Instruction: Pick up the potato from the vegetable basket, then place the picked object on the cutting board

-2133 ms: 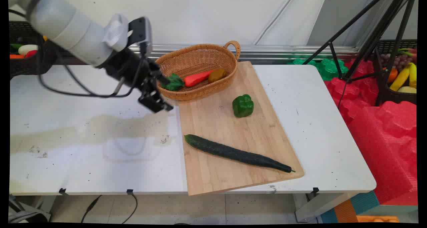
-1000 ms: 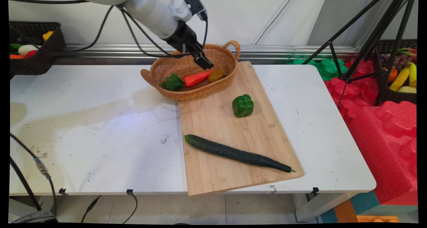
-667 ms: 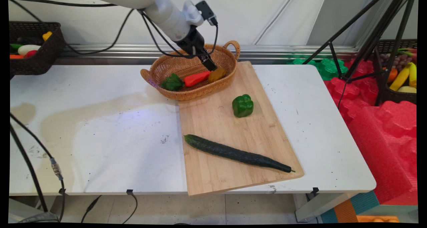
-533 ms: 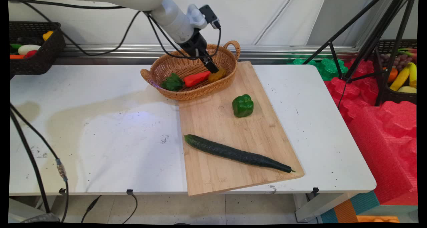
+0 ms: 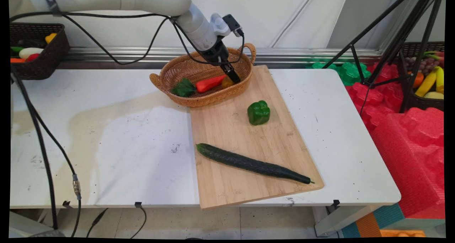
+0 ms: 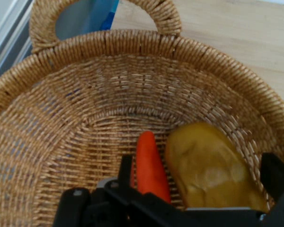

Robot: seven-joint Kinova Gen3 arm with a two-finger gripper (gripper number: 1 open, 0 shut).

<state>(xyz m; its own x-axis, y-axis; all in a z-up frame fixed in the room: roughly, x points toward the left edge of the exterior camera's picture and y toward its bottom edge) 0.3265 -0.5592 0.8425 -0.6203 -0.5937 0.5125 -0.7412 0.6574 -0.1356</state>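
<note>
Hand view shows the gripper (image 6: 199,189) spread wide inside the wicker basket (image 6: 61,123), its fingers (image 6: 273,172) either side of the yellow-brown potato (image 6: 210,165), not clamping it. A carrot (image 6: 149,168) lies just beside the potato. Basket wall rises close beyond.

Woven wicker basket (image 5: 199,93) w/ two loop handles sits at far end of rectangular bamboo cutting board (image 5: 227,136), partly on it, partly on white table (image 5: 106,136) to board's left. In basket, left to right: leafy green piece (image 5: 183,87), orange carrot (image 5: 209,83), yellow-brown potato (image 6: 213,168); carrot just beside potato. Black two-finger gripper (image 5: 234,77) down inside basket over potato. On board, nearer than basket: green bell pepper (image 5: 258,112); nearer again, long dark cucumber (image 5: 252,163), lying slantwise.
</note>
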